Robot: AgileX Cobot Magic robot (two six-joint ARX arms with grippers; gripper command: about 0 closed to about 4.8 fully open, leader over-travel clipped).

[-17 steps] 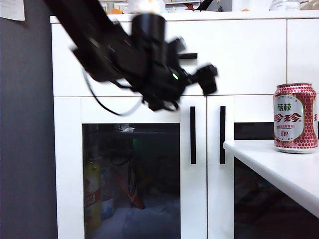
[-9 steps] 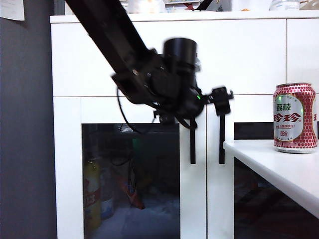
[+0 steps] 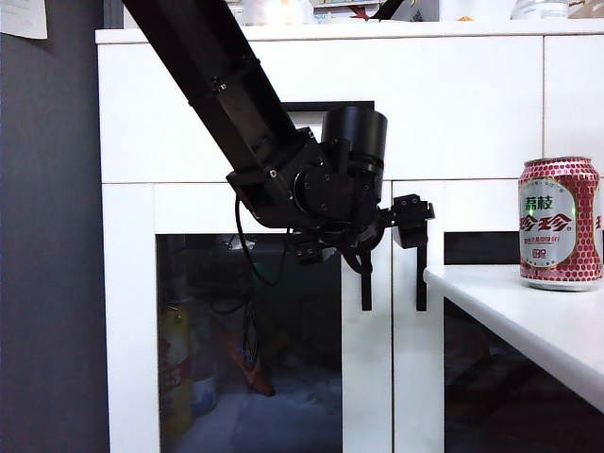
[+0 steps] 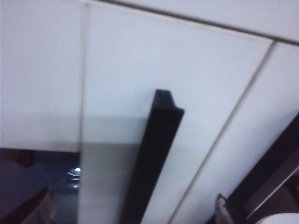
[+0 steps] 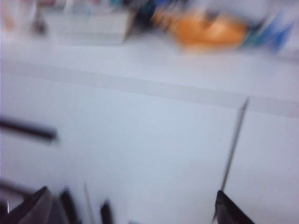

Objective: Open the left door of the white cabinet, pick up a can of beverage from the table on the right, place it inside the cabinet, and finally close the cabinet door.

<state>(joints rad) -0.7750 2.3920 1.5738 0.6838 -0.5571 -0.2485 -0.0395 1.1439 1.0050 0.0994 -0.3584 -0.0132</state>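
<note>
One can was seen standing upright on the table at the right: red with a honeycomb pattern, a white label with blue-green characters, and silver rims. It was untouched and well apart from both grippers. The table was a plain white top with a thick smooth edge, set in front of the cabinet's right part.

The cabinet was white, with clutter blurred along its top. The left door was shut; its dark glass pane showed a yellow bottle and other dim items inside. Its vertical black handle lined its right edge, just beside the twin handle of the right door. A grey wall was seen at the far left.

The left gripper was held in front of the two handles' upper ends, with its jaws spread wide and nothing between them; its fingertips flanked the handle in the left wrist view. The right gripper was likewise released and empty, facing the cabinet's white front in a blurred right wrist view.
</note>
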